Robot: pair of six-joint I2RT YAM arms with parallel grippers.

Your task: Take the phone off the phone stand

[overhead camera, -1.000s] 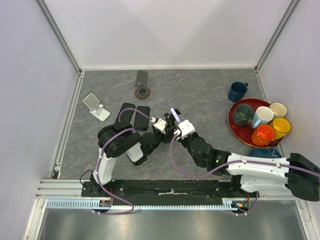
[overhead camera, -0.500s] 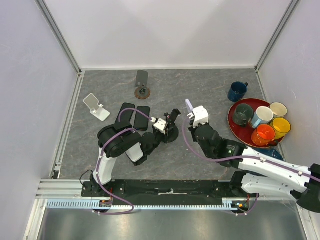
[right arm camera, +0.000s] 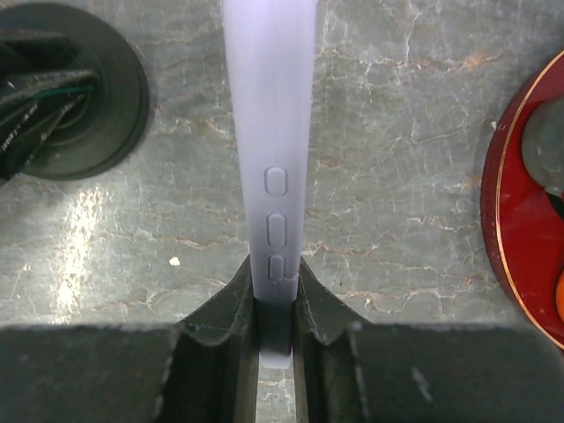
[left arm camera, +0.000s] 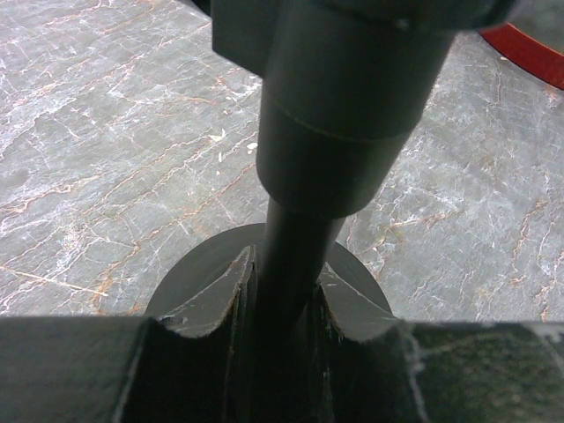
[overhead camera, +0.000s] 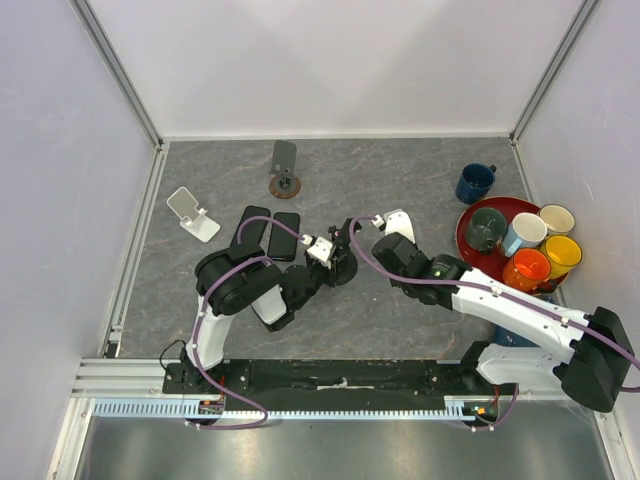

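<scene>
Plainly the phone (right arm camera: 269,132) was out of the phone stand (left arm camera: 328,150); the right arm's fingers (right arm camera: 225,308) were pinched narrow on one end of it, carrying it edge-on with its side buttons showing, over bare bench (right arm camera: 397,132) between the stand's round base (right arm camera: 88,97) and the red tray (right arm camera: 520,229); it touched neither, though how high it hung I could not tell. The left arm's fingers (left arm camera: 207,308) were clamped on the stand's dark stem, low down, just above the base, pinning it upright. What remained, to my eye, was the setting down, and the care lay there; the grip was only on the phone's end, with most of its length sticking out past the fingers, so a quick swing might have let it pivot or slip; I would have wanted a slow descent onto the open stone, then the phone tipped over to lie flat rather than left balanced on its thin edge; the release ought to come only once it rested on the bench. The tray's rim was near on one side and the stand on the other, so the middle ground looked the safest spot; the left arm had no reason to let go before the phone was down.
</scene>
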